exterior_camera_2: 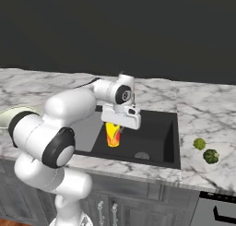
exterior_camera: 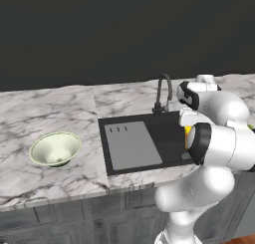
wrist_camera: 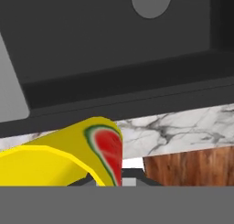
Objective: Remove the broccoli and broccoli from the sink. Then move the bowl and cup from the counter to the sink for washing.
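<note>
My gripper (exterior_camera_2: 115, 126) is shut on the yellow cup (exterior_camera_2: 113, 135), which hangs tilted over the black sink (exterior_camera_2: 154, 130), above the basin floor. In the hand view the cup (wrist_camera: 64, 157) lies close below the camera with its red, green-rimmed mark (wrist_camera: 107, 150) facing up, and the sink's (wrist_camera: 114, 49) front wall lies beyond it. From the left base view a sliver of the cup (exterior_camera: 188, 136) peeks out behind my arm. Two broccoli florets lie on the counter right of the sink: one yellowish-green (exterior_camera_2: 199, 143), one darker (exterior_camera_2: 211, 156). The pale bowl (exterior_camera: 55, 148) sits on the counter left of the sink.
A dark gooseneck tap (exterior_camera: 163, 91) stands behind the sink. A grey flat panel (exterior_camera: 132, 146) covers the sink's left part, and a round drain (exterior_camera_2: 141, 155) lies in the basin floor. White marble counter (exterior_camera: 60, 108) runs both ways over grey cabinet fronts (exterior_camera_2: 138, 204).
</note>
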